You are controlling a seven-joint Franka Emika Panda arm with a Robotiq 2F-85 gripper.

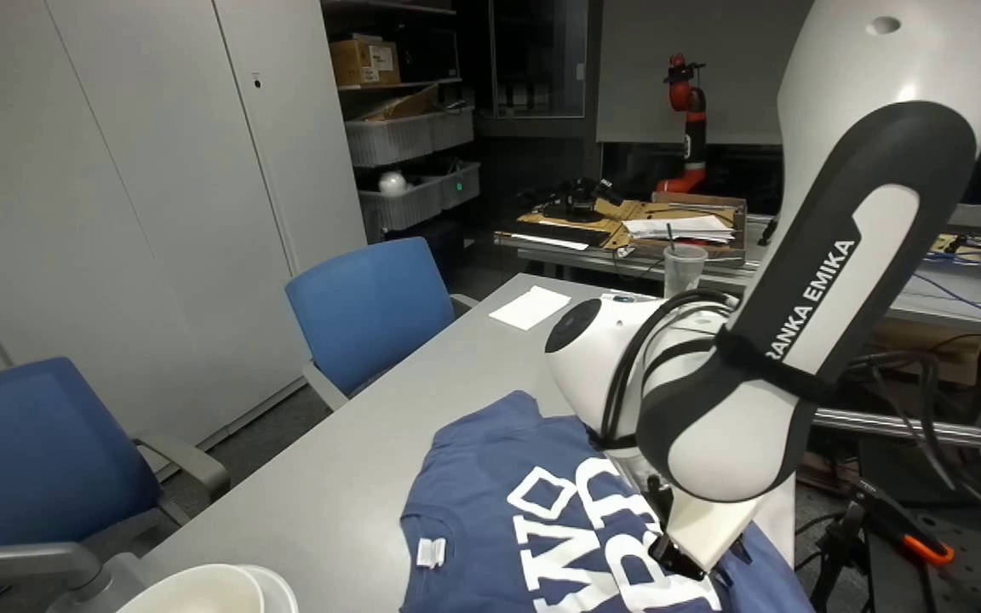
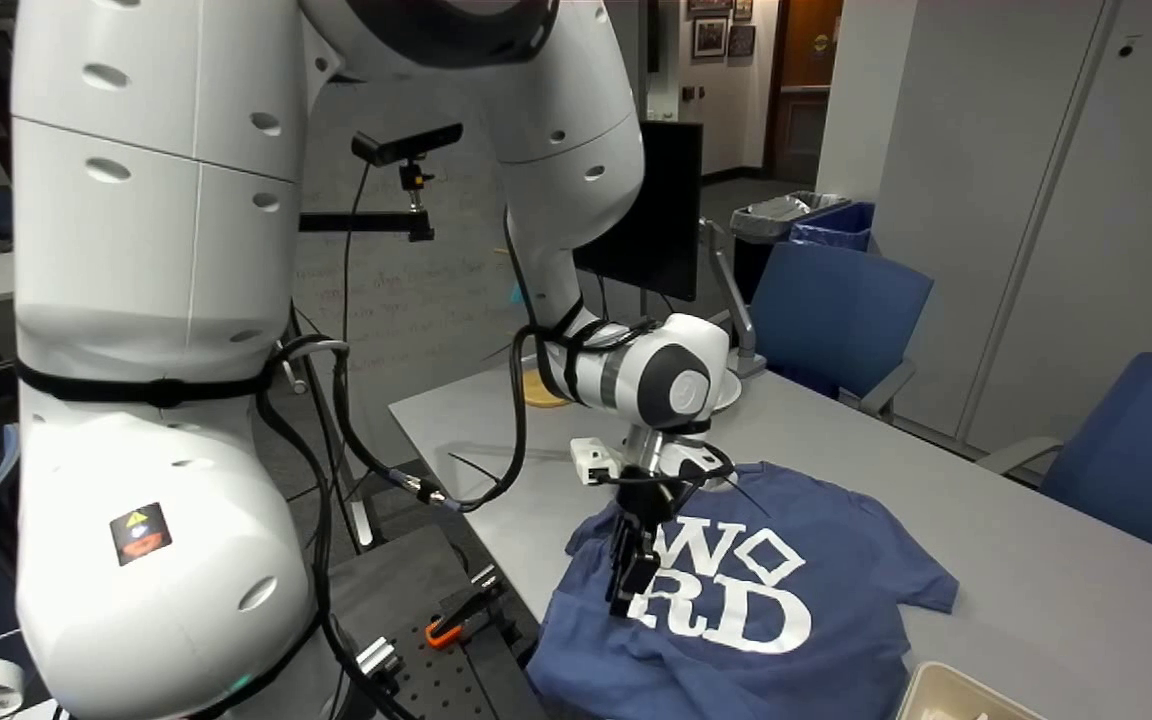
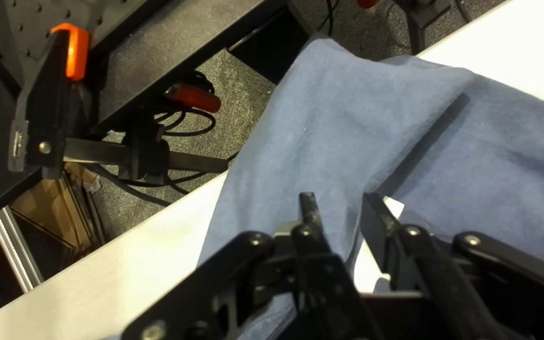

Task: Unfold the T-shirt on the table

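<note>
Pointing spread jaws down at blue T-shirt (image 2: 841, 560), with cloth contact hard to tell. Seeing shirt lying on table (image 2: 1026, 590), white lettering (image 2: 794, 620) up, partly folded over near jaws, reaching past table edge in wrist view. Noting blue chairs (image 1: 371, 311) standing alongside table.

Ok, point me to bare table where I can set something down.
Bare: the table between shirt and chairs; also between shirt and white sheet, though the arm hides part of that patch. Crowded: over the shirt, by the gripper; around the bowl; and beside the shirt, by the tray.
</note>
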